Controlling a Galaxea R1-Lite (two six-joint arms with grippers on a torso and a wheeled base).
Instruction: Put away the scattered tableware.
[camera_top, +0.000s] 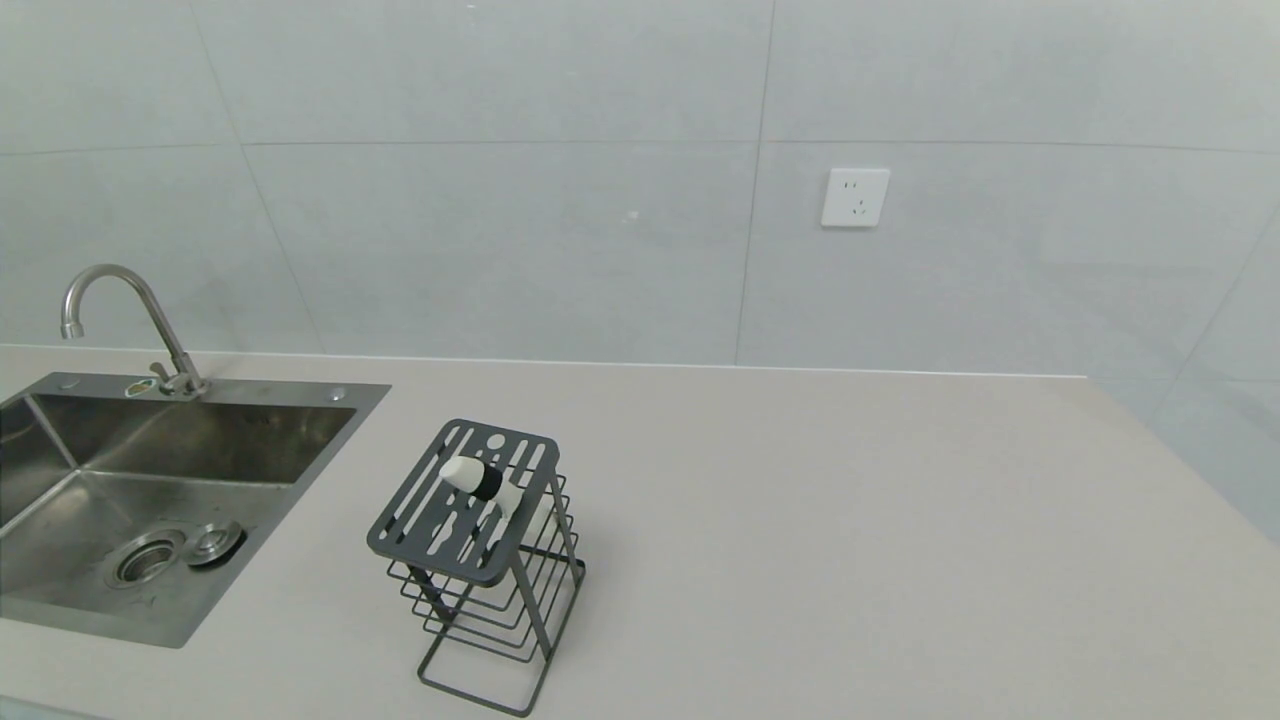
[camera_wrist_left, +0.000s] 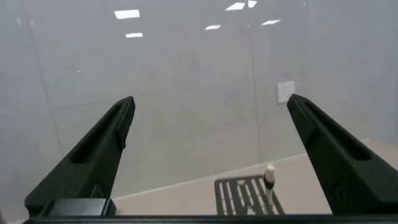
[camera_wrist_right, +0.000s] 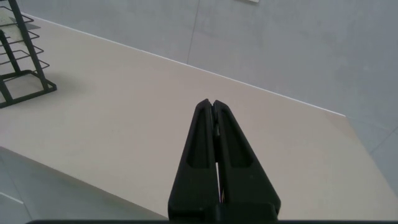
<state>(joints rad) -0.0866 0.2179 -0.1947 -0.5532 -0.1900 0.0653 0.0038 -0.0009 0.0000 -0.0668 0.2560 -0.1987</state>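
A dark wire utensil rack (camera_top: 470, 560) with a slotted top plate stands on the pale counter near the front. A utensil with a white and black handle (camera_top: 478, 480) sticks up out of one of its slots. The rack (camera_wrist_left: 245, 194) and that handle (camera_wrist_left: 269, 176) also appear low between the fingers of my left gripper (camera_wrist_left: 210, 109), which is open and held well above them, facing the wall. My right gripper (camera_wrist_right: 213, 111) is shut with nothing in it, above the bare counter (camera_wrist_right: 124, 124) to the right of the rack (camera_wrist_right: 22, 56).
A steel sink (camera_top: 150, 500) with a curved tap (camera_top: 120, 320) and a loose drain plug (camera_top: 213, 543) lies at the left. A wall socket (camera_top: 855, 197) is on the tiled wall behind. The counter's right end (camera_top: 1180, 460) lies far from the rack.
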